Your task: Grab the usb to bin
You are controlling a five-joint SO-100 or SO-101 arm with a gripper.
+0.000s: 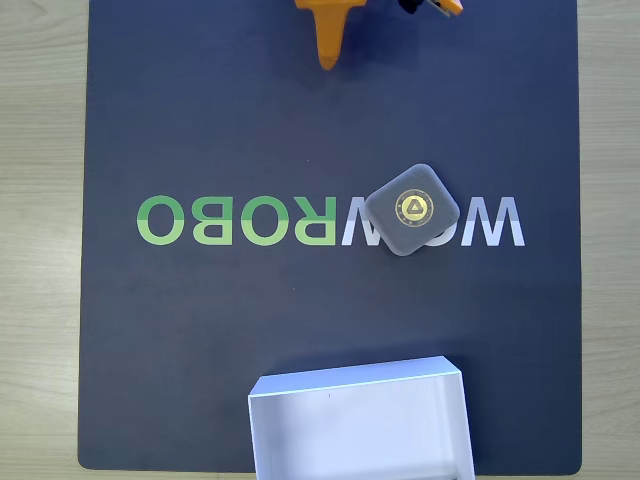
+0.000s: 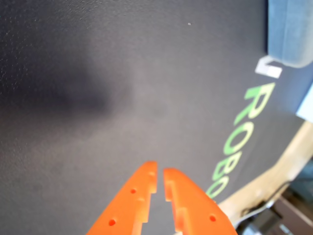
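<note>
Hanging at the mat's (image 1: pixel 200 120) far edge, claw (image 2: pixel 160 180) nearly shut and gripping nothing. Lying flat on the mat's lettering, usb (image 1: pixel 411 209) well apart from the claw. Waiting open-topped at the near edge, bin (image 1: pixel 360 425), ready for dropping.

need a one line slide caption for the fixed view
Dark usb case rests on the mat's lettering, apart from the empty white bin at the near edge; orange pincer at top.

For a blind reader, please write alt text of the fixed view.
A dark usb lies on a dark mat, over its printed logo. The white bin sits empty at the bottom edge; the orange gripper pokes in at top.
</note>
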